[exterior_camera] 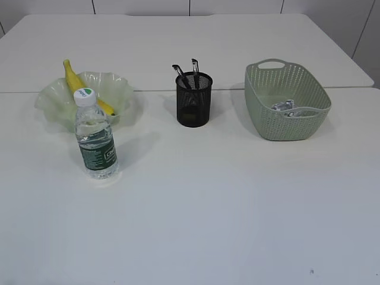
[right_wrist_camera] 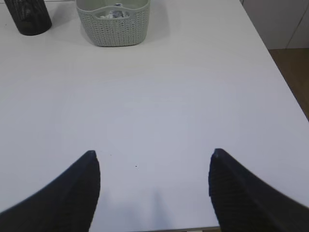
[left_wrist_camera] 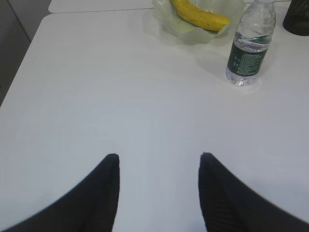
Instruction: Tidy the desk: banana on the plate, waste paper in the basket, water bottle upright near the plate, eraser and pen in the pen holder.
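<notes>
One white worktop [exterior_camera: 237,196], made of two slabs butted at a seam running behind the items. One banana [exterior_camera: 80,86] lies in the one pale green ruffled plate [exterior_camera: 122,89], far left, its stem end poking up over the back rim. One water bottle [exterior_camera: 95,133], white cap on, stands upright just in front of the plate, partly overlapping it from the exterior view. One black mesh pen holder [exterior_camera: 193,100] sits mid-worktop, well apart from the plate; two dark pen tops stick out of it, leaning left. Eraser not visible, can't tell if it is inside the cup. One sage-green basket [exterior_camera: 261,113] on the right, with one crumpled waste paper ball [exterior_camera: 284,107] inside, near its middle.

Left tool [left_wrist_camera: 158,162]: two dark fingers spread apart, nothing between them, over bare worktop, bottle and plate well ahead to its upper right. Right tool [right_wrist_camera: 153,157]: two fingers spread wider, nothing held, over bare worktop, with basket and pen holder far ahead. Neither tool shows in the exterior view.
</notes>
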